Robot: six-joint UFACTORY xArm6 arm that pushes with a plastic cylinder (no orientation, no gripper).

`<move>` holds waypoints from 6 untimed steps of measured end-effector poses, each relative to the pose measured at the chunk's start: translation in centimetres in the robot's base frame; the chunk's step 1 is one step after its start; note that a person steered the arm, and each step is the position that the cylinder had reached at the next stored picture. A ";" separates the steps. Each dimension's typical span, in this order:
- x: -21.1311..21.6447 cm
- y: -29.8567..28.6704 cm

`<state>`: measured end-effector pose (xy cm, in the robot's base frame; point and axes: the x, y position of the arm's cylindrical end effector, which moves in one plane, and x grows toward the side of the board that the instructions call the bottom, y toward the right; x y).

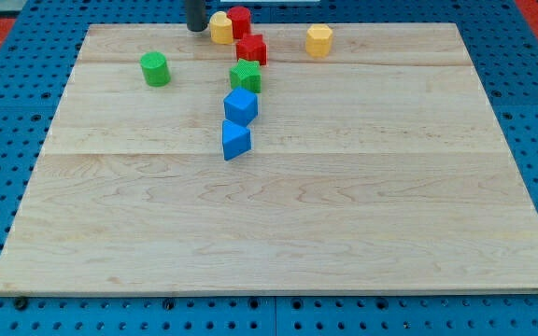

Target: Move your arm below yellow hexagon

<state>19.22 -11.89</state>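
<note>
The yellow hexagon [318, 40] stands near the board's top edge, right of centre. My tip [197, 29] rests at the top edge, far to the hexagon's left and level with it. It sits just left of another yellow block [220, 28], close to it or touching; I cannot tell which. A red block [240, 21] stands right behind that yellow block.
A second red block [251, 49], a green block [246, 77], a blue cube [241, 105] and a blue triangular block [235, 140] form a column running down from the top. A green cylinder [155, 69] stands at the upper left. The wooden board [278, 233] lies on a blue pegboard.
</note>
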 end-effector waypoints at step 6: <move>4.0 27.2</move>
